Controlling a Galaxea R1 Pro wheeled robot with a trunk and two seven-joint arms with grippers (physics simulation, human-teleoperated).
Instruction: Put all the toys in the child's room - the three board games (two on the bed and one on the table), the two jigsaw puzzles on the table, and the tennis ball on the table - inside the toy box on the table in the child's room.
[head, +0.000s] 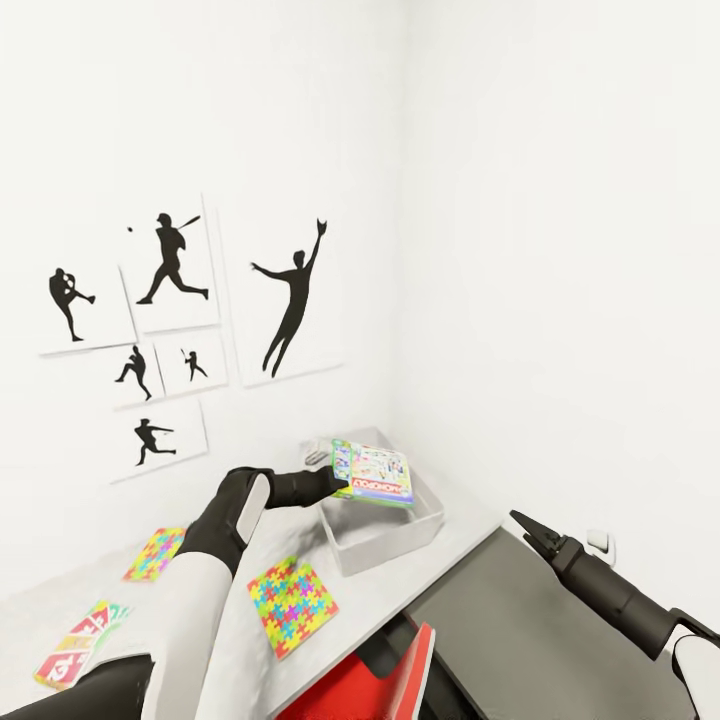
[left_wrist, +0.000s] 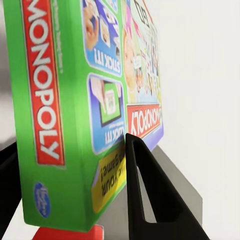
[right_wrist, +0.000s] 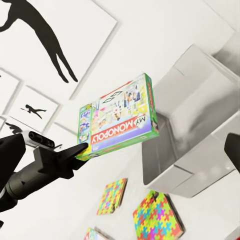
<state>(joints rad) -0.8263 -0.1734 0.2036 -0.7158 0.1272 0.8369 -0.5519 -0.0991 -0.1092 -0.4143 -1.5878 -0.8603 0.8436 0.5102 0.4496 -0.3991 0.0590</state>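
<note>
Above the toy box (head: 385, 540) at the tabletop's (head: 455, 545) far right, the left gripper (head: 335, 482) has its fingers clamped on a board game's (head: 373, 473) near-left edge; the box lies nearly flat, stretching rightward over the opening. The right gripper (head: 527, 528), open and empty, hangs well right.

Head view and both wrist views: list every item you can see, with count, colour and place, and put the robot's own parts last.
Monopoly board game: one, green-edged with colourful print, held in the air above the toy box.
Toy box: one, light grey, on the table near the room's corner.
Jigsaw puzzles: two, multicoloured, flat on the table; one near the table's front edge, one nearer the wall.
Second board game: one, red and green, on the table at the head view's lower left.
Table: one, pale grey-white.
Wall pictures: six, white with black sports silhouettes.
Left gripper: black, shut on the Monopoly board game.
Right gripper: black, over a dark grey surface.
</note>
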